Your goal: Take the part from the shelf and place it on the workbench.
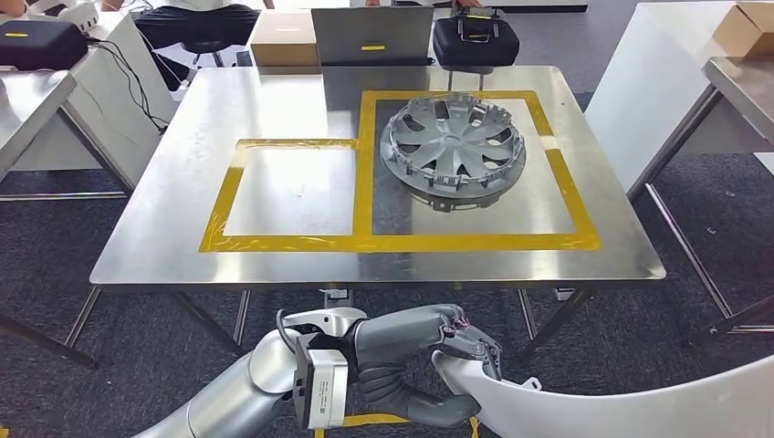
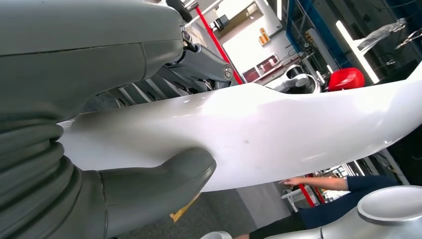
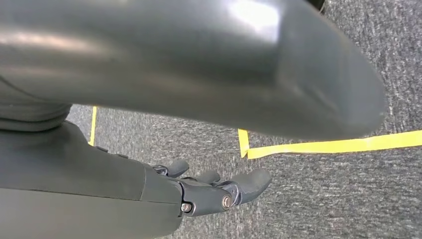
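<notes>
My left hand [image 1: 427, 358] grips one end of a long white curved part [image 1: 639, 406] low in front of the steel workbench [image 1: 274, 100], just short of its near edge. In the left wrist view the thumb [image 2: 149, 189] presses under the white part [image 2: 278, 129] and the fingers wrap over it. On the bench, yellow tape marks two squares: the left square [image 1: 292, 190] is bare, and the right one holds a silver wheel cover [image 1: 454, 141]. My right hand [image 3: 219, 191] hangs over grey carpet with its fingers apart, holding nothing.
At the bench's far edge stand a cardboard box [image 1: 284, 38], a grey panel [image 1: 371, 35] and a black case [image 1: 475, 38]. Tables flank the bench left [image 1: 36, 100] and right [image 1: 739, 82]. A person in a dark sleeve [image 2: 323, 199] is nearby. Yellow tape [image 3: 328, 145] marks the floor.
</notes>
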Motion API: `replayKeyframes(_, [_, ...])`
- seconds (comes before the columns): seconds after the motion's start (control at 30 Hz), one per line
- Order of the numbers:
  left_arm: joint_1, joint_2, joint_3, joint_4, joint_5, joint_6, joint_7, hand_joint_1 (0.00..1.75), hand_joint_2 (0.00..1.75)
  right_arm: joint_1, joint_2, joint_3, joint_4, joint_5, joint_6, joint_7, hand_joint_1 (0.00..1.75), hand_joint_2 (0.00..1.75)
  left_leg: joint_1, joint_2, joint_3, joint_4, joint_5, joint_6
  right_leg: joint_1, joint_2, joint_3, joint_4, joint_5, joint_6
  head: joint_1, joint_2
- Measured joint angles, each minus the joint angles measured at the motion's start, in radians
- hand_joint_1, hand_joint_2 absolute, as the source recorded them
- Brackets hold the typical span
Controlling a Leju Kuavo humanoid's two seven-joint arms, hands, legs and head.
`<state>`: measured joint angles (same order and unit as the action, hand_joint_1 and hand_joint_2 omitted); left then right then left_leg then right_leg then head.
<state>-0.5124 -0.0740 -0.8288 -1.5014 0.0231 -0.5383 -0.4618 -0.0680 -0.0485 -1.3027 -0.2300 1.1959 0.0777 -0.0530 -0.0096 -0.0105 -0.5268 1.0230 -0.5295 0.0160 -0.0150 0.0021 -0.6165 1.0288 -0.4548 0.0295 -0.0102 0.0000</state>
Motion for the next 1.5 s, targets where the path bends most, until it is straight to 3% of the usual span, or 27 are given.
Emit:
replayKeyframes(0.07, [-0.001, 0.000, 0.000, -0.001, 0.000, 0.002, 0.001, 1.75, 1.75, 0.000, 0.000, 0.000, 0.000, 0.000, 0.000, 0.000, 0.00, 0.00, 0.000, 0.001, 0.006, 0.002, -0.009, -0.011, -0.004, 0.000, 0.010, -0.004, -0.006, -0.013, -0.002, 0.000])
replayKeyframes(0.13, [-0.003, 0.000, 0.000, -0.002, 0.000, 0.003, 0.001, 1.75, 1.75, -0.001, 0.000, 0.000, 0.000, 0.000, 0.000, -0.001, 0.00, 0.00, 0.002, 0.003, -0.022, 0.066, -0.038, -0.022, -0.009, 0.000, 0.026, -0.009, -0.013, -0.024, -0.007, 0.000])
replayKeyframes(0.2, [0.000, 0.003, 0.000, 0.000, 0.000, 0.005, 0.001, 1.75, 1.75, -0.001, 0.000, 0.000, 0.000, 0.000, 0.000, -0.001, 0.00, 0.00, 0.005, 0.004, -0.101, 0.203, -0.086, -0.028, -0.009, -0.001, 0.040, -0.009, -0.026, -0.031, -0.012, 0.000])
replayKeyframes(0.23, [0.002, 0.005, 0.000, 0.002, 0.000, 0.005, 0.002, 1.75, 1.75, 0.000, 0.000, 0.000, 0.000, 0.001, 0.000, -0.001, 0.00, 0.00, 0.006, 0.004, -0.143, 0.263, -0.098, -0.030, -0.009, -0.001, 0.048, -0.009, -0.033, -0.032, -0.013, 0.000])
replayKeyframes(0.27, [0.004, 0.007, 0.000, 0.003, 0.000, 0.005, 0.002, 1.75, 1.75, 0.000, 0.000, 0.000, 0.000, 0.001, 0.000, -0.001, 0.00, 0.00, 0.007, 0.004, -0.171, 0.292, -0.090, -0.030, -0.009, 0.000, 0.057, -0.009, -0.041, -0.031, -0.014, 0.000])
replayKeyframes(0.3, [0.005, 0.008, 0.000, 0.004, 0.000, 0.005, 0.002, 1.75, 1.75, 0.001, 0.000, 0.000, 0.000, 0.001, 0.000, -0.001, 0.00, 0.00, 0.007, 0.004, -0.181, 0.281, -0.060, -0.029, -0.009, 0.001, 0.068, -0.009, -0.049, -0.030, -0.015, 0.000])
replayKeyframes(0.33, [0.006, 0.009, 0.000, 0.004, -0.001, 0.005, 0.002, 1.75, 1.75, 0.001, 0.000, 0.000, 0.000, 0.001, 0.000, -0.001, 0.00, 0.00, 0.007, 0.004, -0.171, 0.232, -0.013, -0.026, -0.009, 0.003, 0.080, -0.009, -0.059, -0.028, -0.016, 0.000])
replayKeyframes(0.37, [0.006, 0.009, 0.000, 0.004, -0.001, 0.005, 0.002, 1.75, 1.75, 0.001, 0.000, 0.000, 0.000, 0.002, 0.000, -0.001, 0.00, 0.00, 0.007, 0.005, -0.151, 0.161, 0.039, -0.021, -0.009, 0.004, 0.091, -0.009, -0.068, -0.026, -0.018, 0.000])
replayKeyframes(0.43, [0.005, 0.009, 0.000, 0.004, -0.001, 0.006, 0.002, 1.75, 1.75, -0.001, 0.000, 0.000, 0.000, 0.002, 0.000, -0.001, 0.00, 0.00, 0.004, 0.005, -0.110, 0.048, 0.092, -0.011, -0.005, 0.005, 0.106, -0.009, -0.087, -0.016, -0.019, 0.000])
replayKeyframes(0.57, [0.005, 0.007, 0.000, 0.001, -0.002, 0.006, 0.002, 1.75, 1.75, -0.002, 0.000, 0.001, 0.000, 0.002, 0.001, 0.001, 0.00, 0.00, 0.003, -0.002, -0.085, 0.012, 0.078, 0.013, -0.005, 0.003, 0.121, 0.000, -0.091, 0.009, -0.017, 0.000])
replayKeyframes(0.6, [0.004, 0.006, 0.000, 0.000, -0.002, 0.006, 0.002, 1.75, 1.75, -0.003, 0.000, 0.001, 0.000, 0.002, 0.001, 0.002, 0.00, 0.00, 0.005, -0.002, -0.078, 0.008, 0.075, 0.020, -0.006, 0.003, 0.111, 0.021, -0.097, 0.013, -0.015, 0.000])
replayKeyframes(0.67, [0.003, 0.003, 0.000, -0.002, -0.002, 0.006, 0.002, 1.75, 1.75, -0.004, -0.001, 0.001, 0.000, 0.001, 0.001, 0.005, 0.00, 0.00, 0.006, -0.002, -0.064, 0.004, 0.068, 0.029, -0.006, 0.002, 0.054, 0.117, -0.131, 0.018, -0.010, 0.000])
replayKeyframes(0.73, [0.004, 0.001, 0.000, -0.003, -0.002, 0.006, 0.002, 1.75, 1.75, -0.002, -0.002, 0.001, 0.000, 0.000, 0.001, 0.007, 0.00, 0.00, 0.005, -0.002, -0.056, 0.004, 0.058, 0.034, -0.006, 0.002, -0.034, 0.236, -0.172, 0.023, -0.007, 0.000])
replayKeyframes(0.77, [0.006, 0.001, 0.000, -0.002, -0.002, 0.006, 0.002, 1.75, 1.75, 0.000, -0.003, 0.001, 0.000, 0.000, 0.000, 0.007, 0.00, 0.00, 0.004, -0.002, -0.051, 0.004, 0.052, 0.034, -0.006, 0.002, -0.066, 0.263, -0.171, 0.024, -0.006, 0.000])
replayKeyframes(0.8, [0.006, 0.001, 0.000, -0.002, -0.002, 0.006, 0.002, 1.75, 1.75, 0.001, -0.003, 0.001, 0.000, 0.000, 0.000, 0.007, 0.00, 0.00, 0.004, -0.003, -0.044, 0.004, 0.046, 0.033, -0.006, 0.002, -0.079, 0.255, -0.149, 0.024, -0.005, 0.000])
replayKeyframes(0.87, [0.006, 0.001, 0.000, -0.002, -0.002, 0.006, 0.002, 1.75, 1.75, 0.002, -0.004, 0.001, 0.000, -0.001, 0.000, 0.014, 0.00, 0.00, 0.004, -0.003, -0.024, 0.004, 0.031, 0.028, -0.006, 0.001, -0.053, 0.141, -0.054, 0.020, -0.004, 0.000])
replayKeyframes(0.9, [0.006, 0.001, 0.000, -0.002, -0.002, 0.006, 0.003, 1.75, 1.75, 0.002, -0.005, 0.001, 0.000, -0.001, 0.000, 0.018, 0.00, 0.00, 0.003, -0.003, -0.015, 0.005, 0.023, 0.024, -0.004, 0.000, -0.032, 0.077, -0.024, 0.017, -0.003, 0.000])
replayKeyframes(0.97, [0.006, 0.000, 0.000, -0.004, -0.002, 0.006, 0.004, 1.75, 1.75, 0.002, -0.006, 0.001, 0.000, -0.002, -0.001, 0.029, 0.00, 0.00, 0.001, -0.003, -0.005, 0.003, 0.011, 0.013, 0.001, -0.003, -0.005, 0.005, -0.009, 0.005, -0.001, 0.000])
replayKeyframes(1.1, [0.004, 0.000, 0.000, -0.007, -0.002, 0.007, 0.005, 1.75, 1.75, 0.007, -0.005, 0.001, 0.000, -0.002, -0.001, 0.034, 0.00, 0.00, -0.001, -0.002, 0.005, 0.032, 0.000, -0.013, -0.002, -0.002, 0.023, -0.008, -0.012, -0.024, -0.004, 0.000])
replayKeyframes(1.17, [0.003, 0.000, 0.000, -0.008, -0.002, 0.008, 0.005, 1.75, 1.75, 0.006, -0.005, 0.001, 0.000, -0.002, -0.001, 0.033, 0.00, 0.00, 0.002, 0.000, -0.040, 0.117, -0.036, -0.023, -0.004, -0.001, 0.039, -0.010, -0.019, -0.034, -0.010, 0.000])
replayKeyframes(1.23, [0.005, 0.001, 0.000, -0.008, -0.002, 0.008, 0.005, 1.75, 1.75, 0.006, -0.005, 0.001, 0.000, -0.002, -0.001, 0.035, 0.00, 0.00, 0.006, 0.001, -0.122, 0.238, -0.083, -0.030, -0.004, -0.001, 0.048, -0.010, -0.030, -0.037, -0.015, 0.000])
replayKeyframes(1.27, [0.007, 0.002, 0.000, -0.008, -0.003, 0.008, 0.006, 1.75, 1.75, 0.007, -0.005, 0.001, 0.000, -0.002, -0.001, 0.035, 0.00, 0.00, 0.007, 0.001, -0.153, 0.272, -0.091, -0.032, -0.004, -0.001, 0.054, -0.010, -0.036, -0.037, -0.016, 0.000])
replayKeyframes(1.3, [0.009, 0.003, 0.000, -0.007, -0.003, 0.008, 0.006, 1.75, 1.75, 0.008, -0.005, 0.001, 0.000, -0.002, -0.001, 0.035, 0.00, 0.00, 0.008, 0.002, -0.168, 0.271, -0.078, -0.032, -0.004, -0.001, 0.061, -0.009, -0.043, -0.036, -0.016, 0.000])
replayKeyframes(1.33, [0.009, 0.003, 0.000, -0.008, -0.004, 0.008, 0.006, 1.75, 1.75, 0.009, -0.005, 0.001, 0.000, -0.002, -0.001, 0.035, 0.00, 0.00, 0.008, 0.003, -0.163, 0.233, -0.042, -0.030, -0.004, 0.000, 0.071, -0.009, -0.050, -0.034, -0.017, 0.000])
replayKeyframes(1.4, [0.010, 0.003, 0.000, -0.008, -0.005, 0.008, 0.006, 1.75, 1.75, 0.009, -0.005, 0.001, 0.000, -0.002, -0.001, 0.035, 0.00, 0.00, 0.007, 0.005, -0.126, 0.103, 0.049, -0.022, -0.003, 0.001, 0.091, -0.009, -0.066, -0.029, -0.018, 0.000])
replayKeyframes(1.47, [0.010, 0.004, 0.000, -0.010, -0.006, 0.008, 0.007, 1.75, 1.75, 0.007, -0.005, 0.001, 0.000, -0.002, -0.001, 0.035, 0.00, 0.00, 0.003, 0.006, -0.101, 0.026, 0.073, -0.010, -0.002, 0.002, 0.101, -0.009, -0.078, -0.018, -0.020, 0.000])
replayKeyframes(1.5, [0.011, 0.003, 0.000, -0.011, -0.007, 0.008, 0.008, 1.75, 1.75, 0.007, -0.005, 0.001, 0.000, -0.002, -0.001, 0.035, 0.00, 0.00, 0.001, 0.006, -0.098, 0.019, 0.067, -0.003, -0.001, 0.002, 0.103, -0.007, -0.080, -0.010, -0.020, 0.000])
